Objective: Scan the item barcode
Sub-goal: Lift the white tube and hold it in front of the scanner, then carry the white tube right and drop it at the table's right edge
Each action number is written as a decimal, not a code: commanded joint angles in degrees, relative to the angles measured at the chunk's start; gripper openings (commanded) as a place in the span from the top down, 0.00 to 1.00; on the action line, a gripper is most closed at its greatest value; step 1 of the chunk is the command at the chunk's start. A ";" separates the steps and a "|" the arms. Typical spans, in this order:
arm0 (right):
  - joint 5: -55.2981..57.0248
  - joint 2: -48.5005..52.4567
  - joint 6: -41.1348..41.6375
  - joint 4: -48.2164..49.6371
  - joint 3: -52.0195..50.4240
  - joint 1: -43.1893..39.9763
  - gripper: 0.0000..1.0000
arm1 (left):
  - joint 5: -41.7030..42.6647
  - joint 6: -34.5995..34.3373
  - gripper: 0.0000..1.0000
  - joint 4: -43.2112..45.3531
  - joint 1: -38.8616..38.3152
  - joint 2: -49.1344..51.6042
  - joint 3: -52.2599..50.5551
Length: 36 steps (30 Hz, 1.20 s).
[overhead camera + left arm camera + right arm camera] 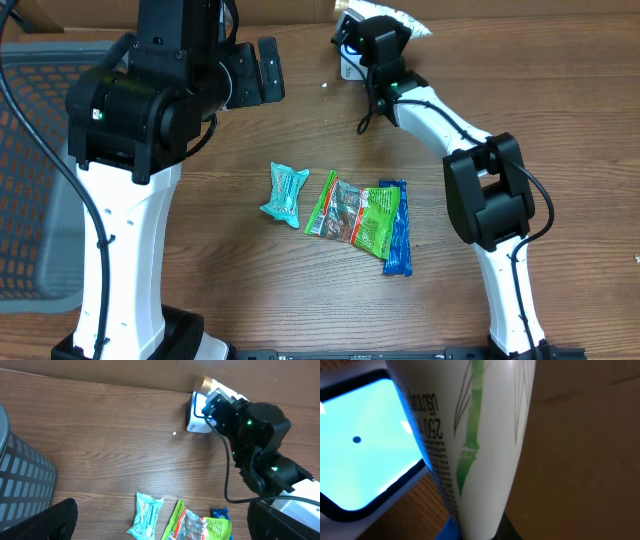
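Right gripper [362, 38] was closed on a white tube [485, 435], held close before the lit scanner window [365, 445]; the barcode could not be made out, so the scan was judged probably underway. Left gripper [257, 72] was spread wide, empty.

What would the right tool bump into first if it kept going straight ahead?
Probably the brown cardboard behind; the scanner's window is glowing right beside the white tube that the right tool grips. Depth is unclear.
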 commanded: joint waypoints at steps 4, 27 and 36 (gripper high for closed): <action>-3.45 -0.79 -1.09 -3.21 1.68 -1.31 0.96 | -0.70 1.07 0.00 0.13 0.20 -0.87 0.90; -18.91 -24.94 18.51 -36.22 1.68 1.09 0.96 | -0.70 1.07 0.00 0.13 0.20 -0.87 0.90; -41.72 -37.09 60.74 -67.32 1.68 -8.46 0.96 | -0.70 1.07 0.00 0.13 0.20 -0.87 0.90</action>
